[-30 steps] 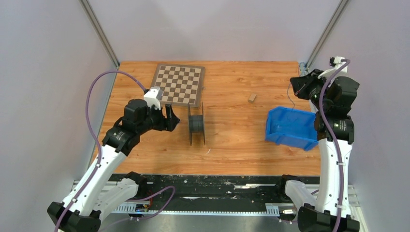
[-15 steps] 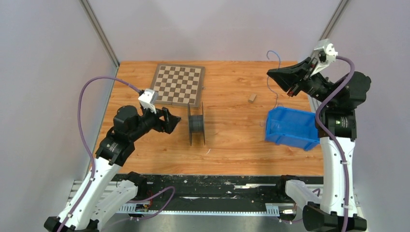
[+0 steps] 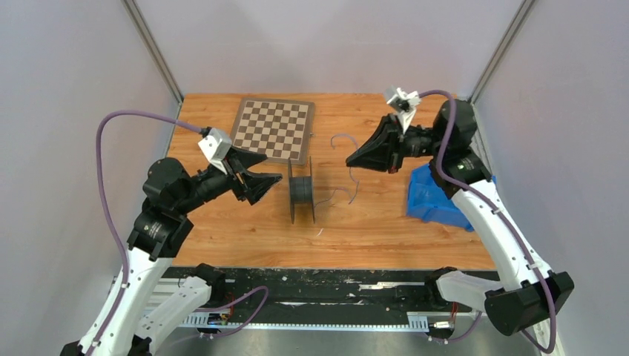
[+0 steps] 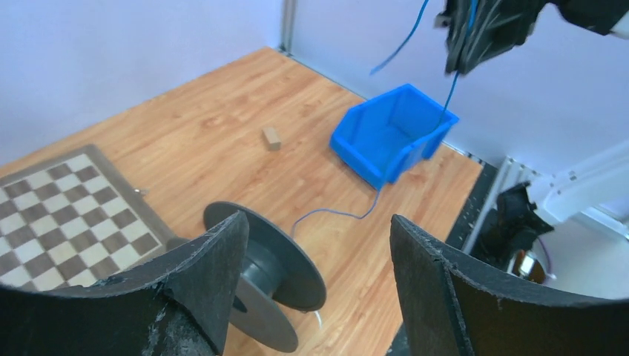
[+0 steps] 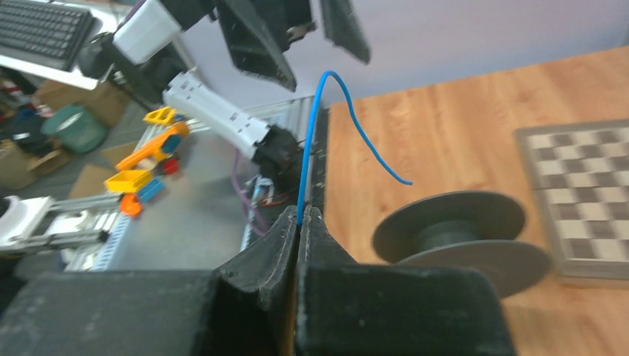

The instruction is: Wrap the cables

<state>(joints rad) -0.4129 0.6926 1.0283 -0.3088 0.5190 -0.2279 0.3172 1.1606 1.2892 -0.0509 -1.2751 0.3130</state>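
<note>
One blue cable (image 5: 308, 148) sits pinched in the right gripper (image 5: 299, 216).

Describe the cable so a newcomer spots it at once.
Find the wooden table, then the dark spool beside the chessboard. From near the spool a cable runs up into the right tool: blue, thread-thin, unlike the thick purple cables on the arms.

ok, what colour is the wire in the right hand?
Blue. The thin flexible wire shows best in the right wrist view, pinched in the right hand.
</note>
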